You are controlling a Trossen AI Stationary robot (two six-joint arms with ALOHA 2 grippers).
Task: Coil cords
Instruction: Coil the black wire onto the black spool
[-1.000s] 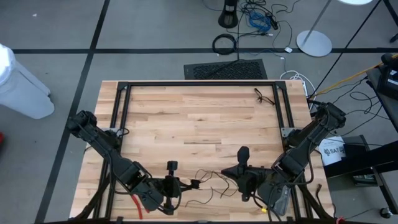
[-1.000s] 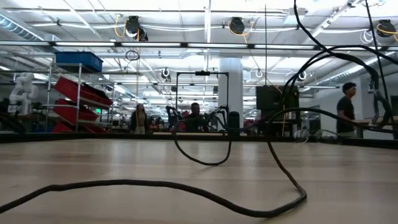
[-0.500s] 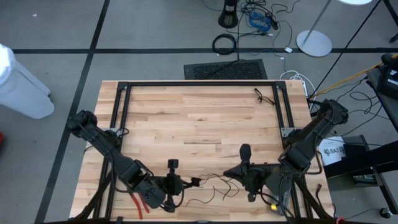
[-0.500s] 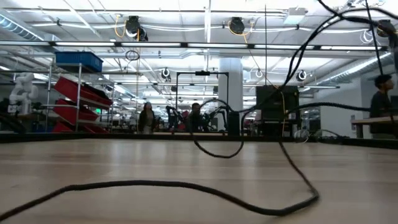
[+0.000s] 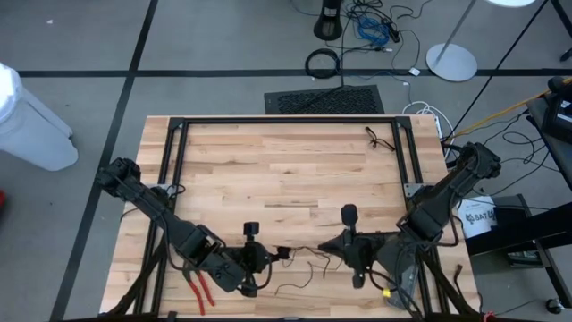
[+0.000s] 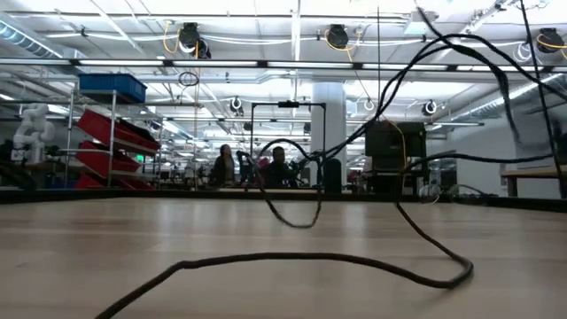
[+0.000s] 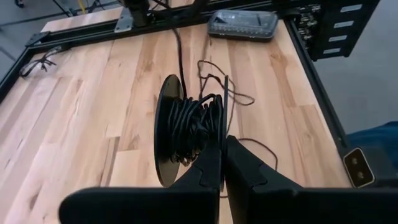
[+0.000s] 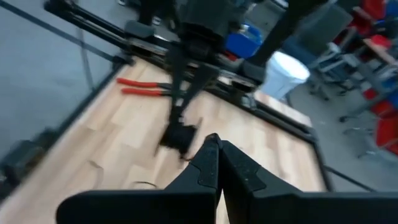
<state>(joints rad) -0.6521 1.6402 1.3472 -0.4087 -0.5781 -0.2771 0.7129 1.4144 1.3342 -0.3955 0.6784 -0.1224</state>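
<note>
Pale butcher-block planks fill the high view, a wooden table (image 5: 286, 170) ringed by a black frame. Both arms reach in along the near edge. The left gripper (image 5: 253, 259) sits at a small dark spool, and the thin cord (image 5: 308, 259) wanders in loose squiggles across to the right gripper (image 5: 350, 250), which sits just beside its other end. Red-handled pliers (image 5: 198, 291) lie by the left arm, apart from the cord. Slack this loose could snag on the frame or knot on itself if the arms pull apart.

At table height, the low view shows the cord running along the wood and rising in tall loops (image 6: 416, 106) toward the arms above. People stand far off in the room behind. Those free loops could cross and tighten into a tangle as winding goes on.

From the left wrist, the fingers (image 7: 214, 165) are pressed together at the spool (image 7: 186, 134), apparently pinching its near flange, with windings bunched unevenly on the core. A tail of cord (image 7: 227, 90) trails off over the table. If the grip is only on the thin edge, the spool may twist or slip out, and the bunched turns could spill off the rim.

From the right wrist, that arm's fingers (image 8: 211, 165) are closed tight; whether they pinch the thin cord I cannot tell. The other arm with its spool (image 8: 180, 134) shows farther off, pliers beyond. A poor hold here would let the cord slide free and go slack.
</note>
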